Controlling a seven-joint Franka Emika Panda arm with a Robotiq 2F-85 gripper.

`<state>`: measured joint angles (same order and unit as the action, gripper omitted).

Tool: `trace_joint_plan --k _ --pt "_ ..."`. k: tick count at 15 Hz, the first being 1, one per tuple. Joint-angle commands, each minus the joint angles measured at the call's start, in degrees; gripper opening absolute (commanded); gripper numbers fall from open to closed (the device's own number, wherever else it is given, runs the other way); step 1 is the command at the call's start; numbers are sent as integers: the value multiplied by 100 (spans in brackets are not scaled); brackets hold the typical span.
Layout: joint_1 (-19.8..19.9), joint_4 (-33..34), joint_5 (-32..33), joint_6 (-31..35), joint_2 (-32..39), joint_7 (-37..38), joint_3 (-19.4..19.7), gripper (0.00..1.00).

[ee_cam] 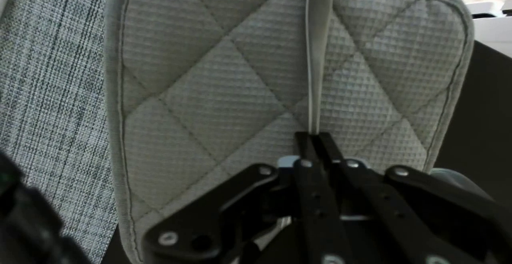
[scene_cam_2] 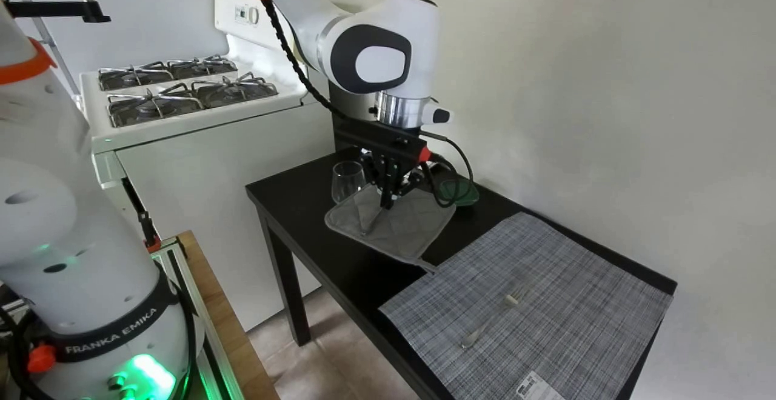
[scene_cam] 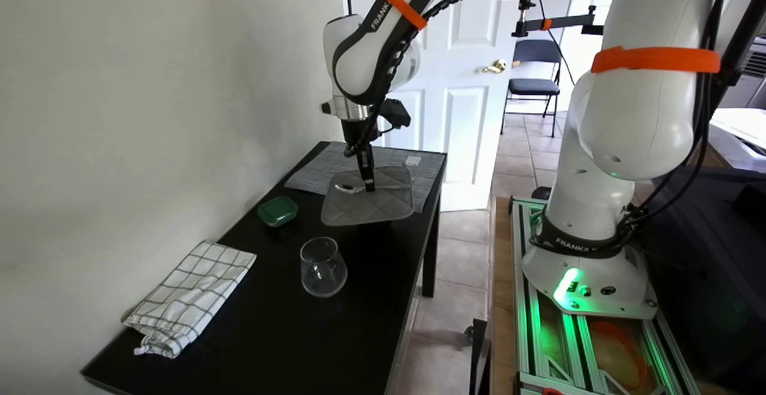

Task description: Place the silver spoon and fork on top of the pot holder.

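My gripper (ee_cam: 314, 136) is shut on the silver spoon (ee_cam: 318, 36), whose handle sticks out past the fingertips in the wrist view. Its bowl (scene_cam: 347, 188) shows beside the fingers in an exterior view. Both spoon and gripper are over the grey quilted pot holder (ee_cam: 224, 76); whether the spoon touches the fabric, I cannot tell. The pot holder (scene_cam_2: 418, 218) sits raised above the black table, a corner loop toward the woven mat. On that mat lies the fork (scene_cam_2: 485, 327), apart from the pot holder. I cannot make the fork out in an exterior view behind my arm.
The grey woven mat (scene_cam_2: 545, 266) covers one table end. A clear glass (scene_cam: 323, 269) stands beside the pot holder, and a small green container (scene_cam: 277, 211) sits near the wall. Toward the opposite end lies a checkered towel (scene_cam: 191, 299). A white stove (scene_cam_2: 182, 97) stands beyond the table.
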<state>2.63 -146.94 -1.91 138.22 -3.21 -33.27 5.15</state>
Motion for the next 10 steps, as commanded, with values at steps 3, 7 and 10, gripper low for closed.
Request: trace_joint_plan --k 3,7,10 --pt "80 -61 175 122 -12 184 14 32" --pt "88 -59 168 101 -34 185 15 53" --pt "91 -57 161 79 -64 180 21 75"
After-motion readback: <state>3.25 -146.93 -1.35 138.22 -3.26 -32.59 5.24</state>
